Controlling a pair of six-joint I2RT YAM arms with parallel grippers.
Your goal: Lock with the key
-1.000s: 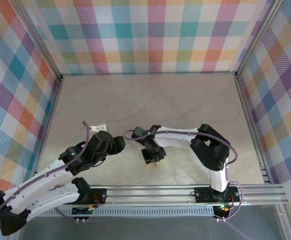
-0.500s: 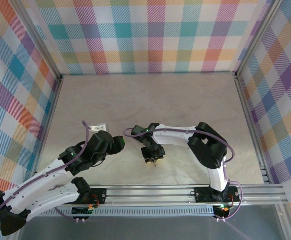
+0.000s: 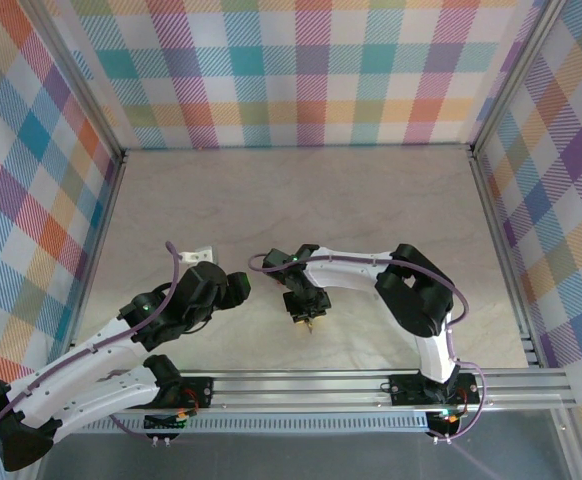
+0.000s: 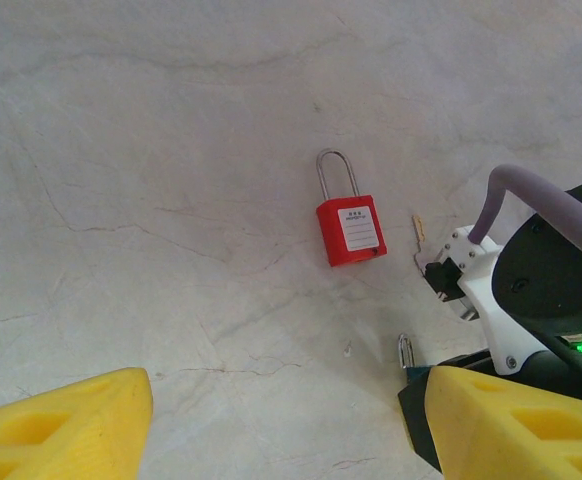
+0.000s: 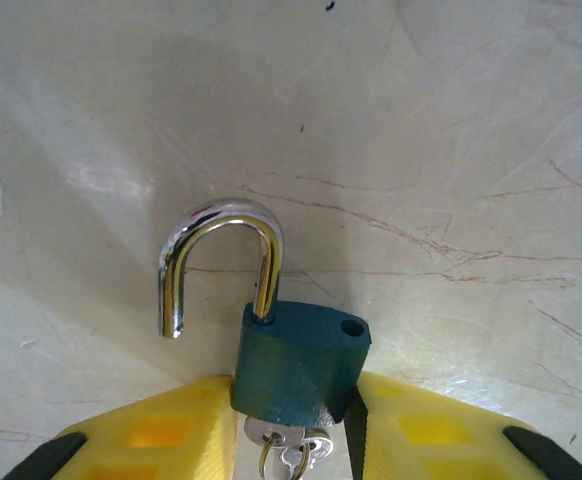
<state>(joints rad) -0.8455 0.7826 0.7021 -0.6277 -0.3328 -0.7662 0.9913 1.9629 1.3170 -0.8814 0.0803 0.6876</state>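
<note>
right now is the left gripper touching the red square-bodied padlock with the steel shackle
Apart. In the left wrist view the red padlock lies on the pale table, with bare surface between it and the left gripper, whose yellow fingers stand wide.

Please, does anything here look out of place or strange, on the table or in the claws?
The teal padlock in the right claw has its shackle open: the free end hangs clear of its hole. The red padlock lies shut on the table. A small pale scrap lies beside it.

One red padlock point(image 4: 352, 230), one teal padlock point(image 5: 301, 365)
</note>
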